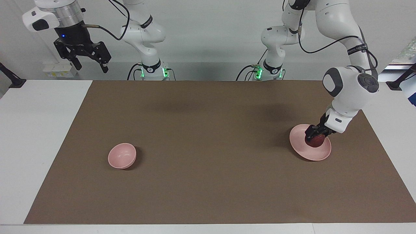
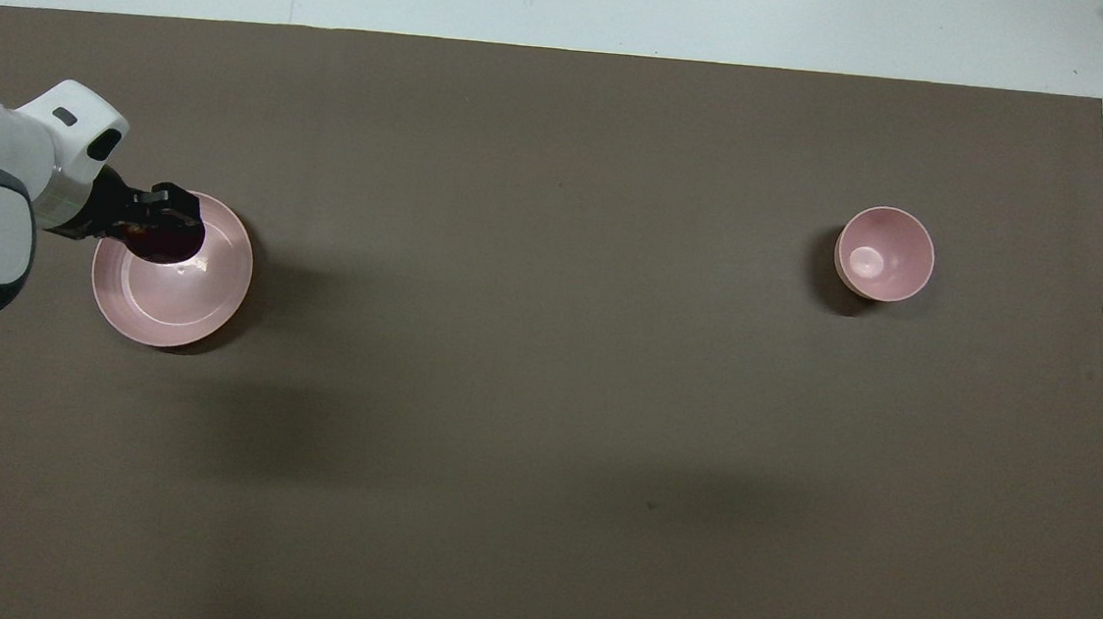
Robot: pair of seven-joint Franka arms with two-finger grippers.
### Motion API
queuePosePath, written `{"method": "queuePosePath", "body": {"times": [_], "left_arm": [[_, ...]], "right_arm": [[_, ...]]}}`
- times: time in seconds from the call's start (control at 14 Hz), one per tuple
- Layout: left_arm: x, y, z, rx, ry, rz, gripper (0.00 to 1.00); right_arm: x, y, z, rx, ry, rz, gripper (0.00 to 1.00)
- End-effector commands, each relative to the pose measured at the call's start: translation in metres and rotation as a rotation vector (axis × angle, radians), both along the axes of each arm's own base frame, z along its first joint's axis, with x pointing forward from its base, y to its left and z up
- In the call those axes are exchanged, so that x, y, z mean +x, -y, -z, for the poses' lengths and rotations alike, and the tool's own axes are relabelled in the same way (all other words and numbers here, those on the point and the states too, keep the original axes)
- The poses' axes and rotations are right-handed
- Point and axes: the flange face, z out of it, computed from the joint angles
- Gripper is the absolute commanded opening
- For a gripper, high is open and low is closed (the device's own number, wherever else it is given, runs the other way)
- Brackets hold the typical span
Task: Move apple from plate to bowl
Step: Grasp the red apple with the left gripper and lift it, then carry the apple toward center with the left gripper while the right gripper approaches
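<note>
Two pink dishes sit well apart on the brown mat [image 1: 208, 182] covering the tabletop [image 1: 39, 130]: plate [image 1: 302, 150] toward the left arm's end, bowl [image 1: 122, 156] toward the right arm's end. Left tool [image 1: 316, 136] is over the plate, fingers pinched onto the apple [image 1: 315, 141]. Apple appears just clear of the plate surface; contact cannot be confirmed from either view. In the overhead view the apple [image 2: 163, 242] shows dark beneath the left tool [image 2: 160, 220], over the plate [image 2: 188, 305]. Bowl [image 2: 886, 254] holds nothing. Right tool [image 1: 87, 61] hangs high above the right arm's end, fingers spread, waiting.
</note>
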Motion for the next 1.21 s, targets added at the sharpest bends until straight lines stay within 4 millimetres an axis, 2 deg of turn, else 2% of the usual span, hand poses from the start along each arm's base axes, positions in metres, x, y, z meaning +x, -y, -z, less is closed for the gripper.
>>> {"method": "queuePosePath", "body": {"times": [0.0, 0.36, 0.43, 0.57, 0.71, 0.86, 1.0, 1.14], "left_arm": [[0.014, 0.014, -0.009, -0.098, -0.014, -0.102, 0.00], [0.027, 0.023, -0.021, -0.352, -0.002, -0.252, 0.00], [0.029, 0.023, -0.021, -0.390, -0.011, -0.318, 0.00], [0.033, 0.029, -0.018, -0.402, -0.011, -0.405, 0.00], [0.033, 0.038, -0.019, -0.415, -0.018, -0.410, 0.00], [0.030, 0.064, -0.020, -0.466, -0.066, -0.454, 0.00], [0.026, 0.103, -0.029, -0.480, -0.091, -0.473, 0.00], [0.022, 0.134, -0.027, -0.517, -0.140, -0.509, 0.00]], "right_arm": [[-0.003, 0.001, -0.002, 0.010, 0.011, 0.014, 1.00], [-0.007, 0.005, -0.003, 0.011, 0.000, 0.015, 1.00], [-0.006, 0.000, -0.004, 0.011, 0.006, 0.004, 1.00], [-0.004, -0.011, -0.005, 0.012, 0.017, -0.003, 1.00], [-0.004, -0.012, -0.003, 0.018, 0.019, -0.005, 1.00], [-0.004, -0.011, -0.002, 0.044, 0.024, 0.017, 1.00], [0.002, -0.013, -0.003, 0.096, 0.060, 0.084, 1.00], [0.013, -0.017, 0.013, 0.107, 0.080, 0.098, 1.00]]}}
